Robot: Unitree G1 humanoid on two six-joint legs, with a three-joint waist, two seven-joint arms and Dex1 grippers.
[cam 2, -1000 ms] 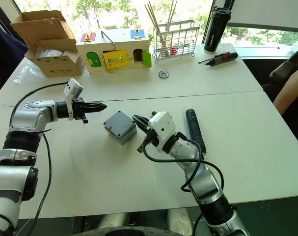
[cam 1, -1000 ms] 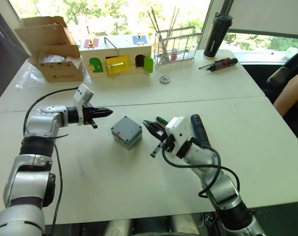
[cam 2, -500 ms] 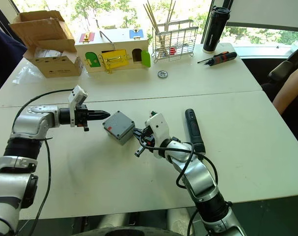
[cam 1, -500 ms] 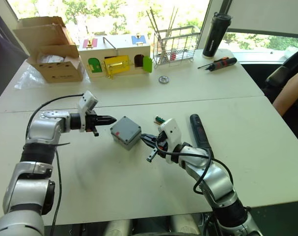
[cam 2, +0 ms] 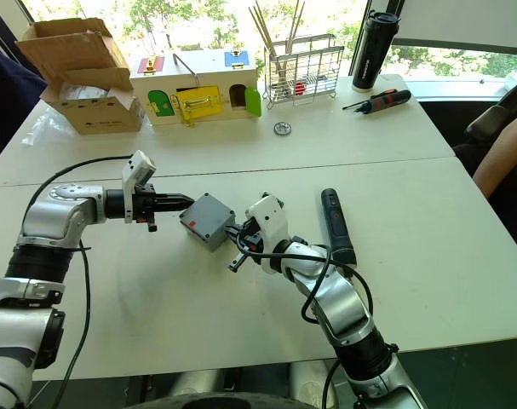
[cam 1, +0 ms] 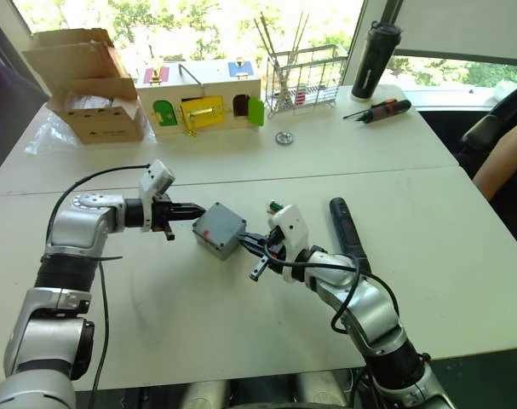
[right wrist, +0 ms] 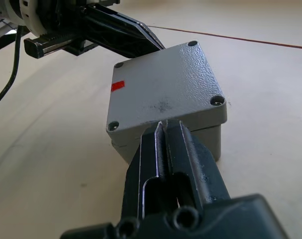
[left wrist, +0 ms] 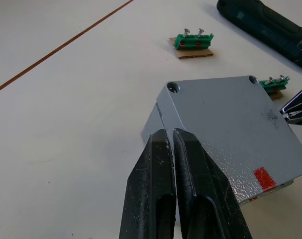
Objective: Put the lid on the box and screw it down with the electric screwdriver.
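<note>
Here, view by view:
Head views, box: the grey box (cam 1: 218, 230) sits on the white bench (cam 1: 241, 332), near the middle, with the lid (cam 2: 206, 216) lying flat on top of it.
Head views, left tool: the left tool (cam 1: 190, 208) points at the box from the robot's left, and its tip is right at the box's edge.
Head views, right tool: the right tool (cam 1: 251, 244) points at the box from the other side, tip just beside the box's side.
Head views, electric screwdriver: the black electric screwdriver (cam 1: 344, 226) lies flat on the bench, to the right of the right arm, apart from the box.
Head views, far side: a cardboard carton (cam 1: 83, 81), a wooden box with coloured doors (cam 1: 203, 95), a wire rack (cam 1: 305, 78) and a black bottle (cam 1: 376, 49) stand along the back.
Left wrist view: the two black fingers (left wrist: 155, 194) are pressed together with nothing between them, tips at the edge of the lid, which has a red mark (left wrist: 264, 178).
Right wrist view: the fingers (right wrist: 163, 149) are closed tight and hold nothing, touching the box's near edge. The left tool (right wrist: 143, 40) is at the far edge.
</note>
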